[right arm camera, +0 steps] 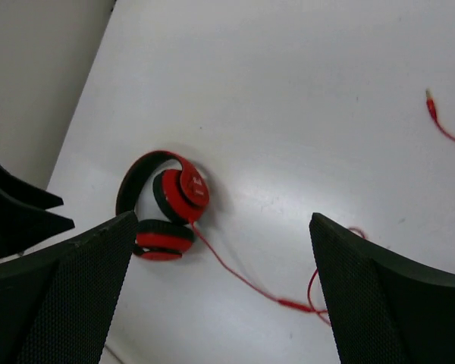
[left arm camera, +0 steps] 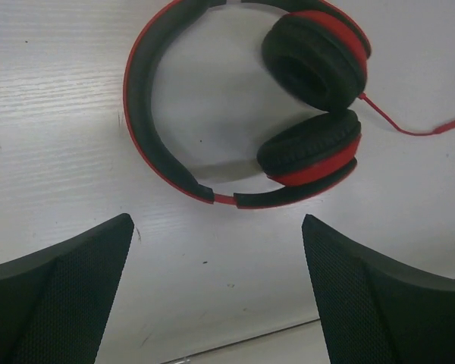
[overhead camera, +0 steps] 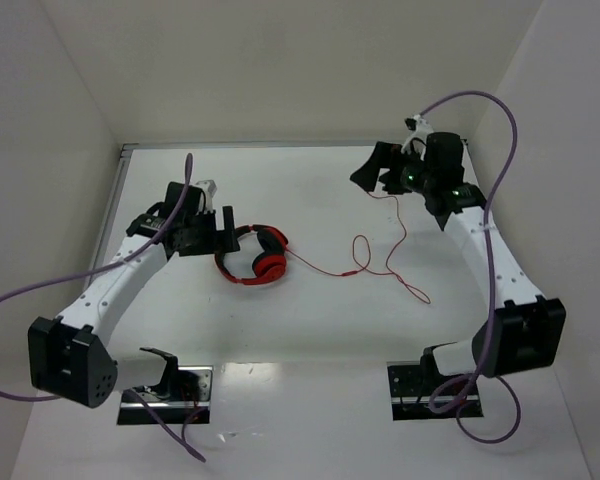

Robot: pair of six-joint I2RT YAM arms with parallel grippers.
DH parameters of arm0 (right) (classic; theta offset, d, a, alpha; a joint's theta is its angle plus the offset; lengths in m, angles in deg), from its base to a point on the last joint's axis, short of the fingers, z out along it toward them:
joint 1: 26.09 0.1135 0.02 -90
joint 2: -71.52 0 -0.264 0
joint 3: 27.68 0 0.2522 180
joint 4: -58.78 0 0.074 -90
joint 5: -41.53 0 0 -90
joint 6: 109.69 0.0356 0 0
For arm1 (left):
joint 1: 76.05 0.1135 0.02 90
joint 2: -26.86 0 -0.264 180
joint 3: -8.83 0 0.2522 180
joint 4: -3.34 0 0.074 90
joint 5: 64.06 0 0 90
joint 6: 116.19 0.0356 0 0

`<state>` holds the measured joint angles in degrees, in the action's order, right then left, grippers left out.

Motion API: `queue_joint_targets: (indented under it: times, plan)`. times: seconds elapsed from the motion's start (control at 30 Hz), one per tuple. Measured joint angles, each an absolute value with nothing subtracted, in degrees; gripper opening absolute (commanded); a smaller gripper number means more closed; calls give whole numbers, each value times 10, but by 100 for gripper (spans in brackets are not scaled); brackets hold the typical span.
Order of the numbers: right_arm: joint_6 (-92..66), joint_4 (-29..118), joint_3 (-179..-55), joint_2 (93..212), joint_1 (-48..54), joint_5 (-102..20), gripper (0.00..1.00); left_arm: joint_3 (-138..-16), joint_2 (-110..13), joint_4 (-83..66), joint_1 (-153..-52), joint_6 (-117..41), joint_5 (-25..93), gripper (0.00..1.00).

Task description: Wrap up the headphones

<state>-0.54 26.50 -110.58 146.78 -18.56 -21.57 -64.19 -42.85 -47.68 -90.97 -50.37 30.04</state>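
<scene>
As seen from overhead, headphones (overhead camera: 271, 266) lie on the tabletop (overhead camera: 310, 330) just beside the left jaws, cord (overhead camera: 325, 269) trailing right.
Left wrist: jaws apart, headphones (left arm camera: 311, 155) ahead, untouched.
Right wrist: jaws apart, well clear of headphones (right arm camera: 182, 193); nothing held.

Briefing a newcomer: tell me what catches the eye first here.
Red headphones lie left of centre on the white table, their thin red cord snaking off to the right. The left tool hangs open just beside the band; the right tool, also open, hovers over the cord's far stretch.
</scene>
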Motion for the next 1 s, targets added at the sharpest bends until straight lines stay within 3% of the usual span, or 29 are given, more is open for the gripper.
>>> queue_joint_targets:
  times: [0.33,0.5,1.0]
  plan:
    - [-155,256,-1225,1715,18,-376,100,-656,-525,-438,-900,-496,236,100]
    - [-166,248,-1249,1780,90,-412,100,-655,-561,-411,-892,-472,204,100]
    - [-162,286,-1329,1854,115,-386,100,-572,-564,-334,-857,-461,242,100]
